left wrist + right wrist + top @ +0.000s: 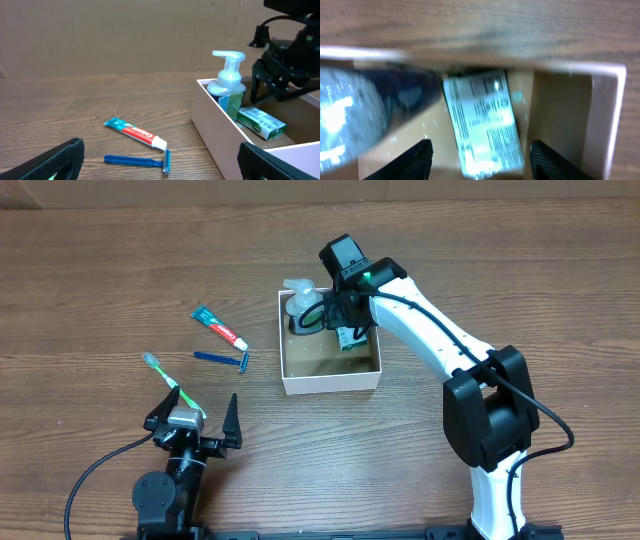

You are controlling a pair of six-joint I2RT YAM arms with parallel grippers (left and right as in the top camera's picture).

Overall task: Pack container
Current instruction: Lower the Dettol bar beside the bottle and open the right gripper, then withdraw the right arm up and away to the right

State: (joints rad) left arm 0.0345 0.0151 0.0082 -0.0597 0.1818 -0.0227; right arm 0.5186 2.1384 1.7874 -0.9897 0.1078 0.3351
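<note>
**Packet down in container, much only half seen**

Wooden table [100, 260], far edge showing against the wall behind. Right arm [430, 330] reaching in from the container's right, masking part of its far half from overhead. Container [330, 383] mid-table, open-topped.

Left gripper [195, 415] well left of container on the robot's side, fingers spread wide, nothing between them. Right gripper [482, 162] low over container's floor, fingers apart.

Pump bottle [227, 75] upright in container's far left corner. Base hidden behind the wall in the left wrist view, a dark blur in the right wrist view.

Green packet [482, 120] on container's floor between the right fingers, no clear touch, print unreadable.

Toothbrush [165, 375] well left of container, handle end showing under left gripper. Toothpaste [218, 325] and razor [222, 358] near container's left wall, apart from each other.
</note>
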